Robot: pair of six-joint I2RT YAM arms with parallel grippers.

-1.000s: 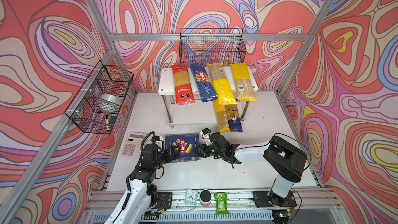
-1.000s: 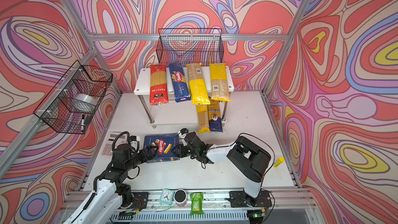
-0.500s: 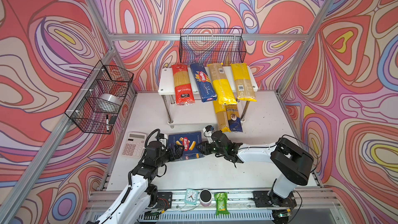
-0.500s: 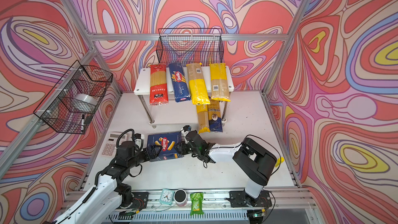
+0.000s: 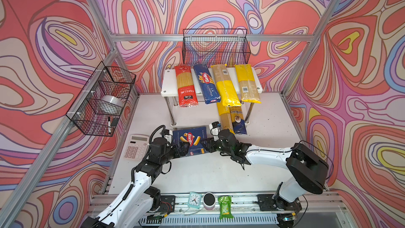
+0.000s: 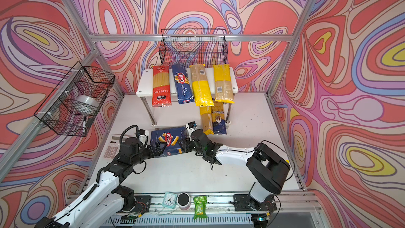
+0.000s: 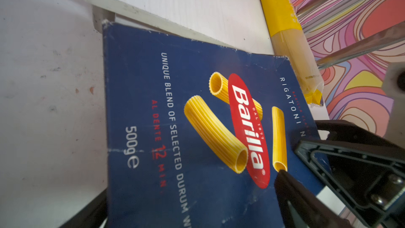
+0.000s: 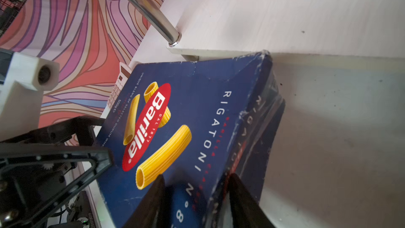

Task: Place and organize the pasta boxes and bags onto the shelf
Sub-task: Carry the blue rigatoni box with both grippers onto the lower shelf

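- Swirl-patterned walls in red, pink and lilac enclose a white tabletop (image 5: 208, 178). One black wire basket (image 5: 215, 47) hangs on the back wall at upper centre of both top views, and a second wire basket (image 5: 103, 99) hangs at the left.
- Shelf (image 5: 168, 84): white, two boards on chrome legs, standing just below the centre basket.
- Top board, left to right in the frame: red bag (image 5: 185, 86), long spaghetti box (image 5: 206, 84), yellow-and-clear bag (image 5: 225, 88), second yellow-and-clear bag (image 5: 247, 84). All four lie front to back, side by side, with their near ends overhanging the front edge.
- Lower board, right half: yellow bag (image 5: 223, 117) and dark blue-and-gold bag (image 5: 238, 120) lie side by side, their near ends sticking out past the board.
- Rigatoni box (image 5: 192, 138): centre of frame, just in front of the lower board, held clear of the tabletop and tilted, printed face up. In the right wrist view its far corner reaches the board's front edge; contact cannot be confirmed.
- Left gripper (image 5: 183, 148): wide open at the box's lower-left edge, not clamped on it.
- Right gripper (image 5: 207, 144): jaws partly apart, closed over the box's right end beside "RIGATONI". One finger (image 8: 153, 200) lies on the face, the other over the narrow end panel.
- Calculator (image 5: 137, 146): flat on the tabletop, left of the box, just beside the left arm.
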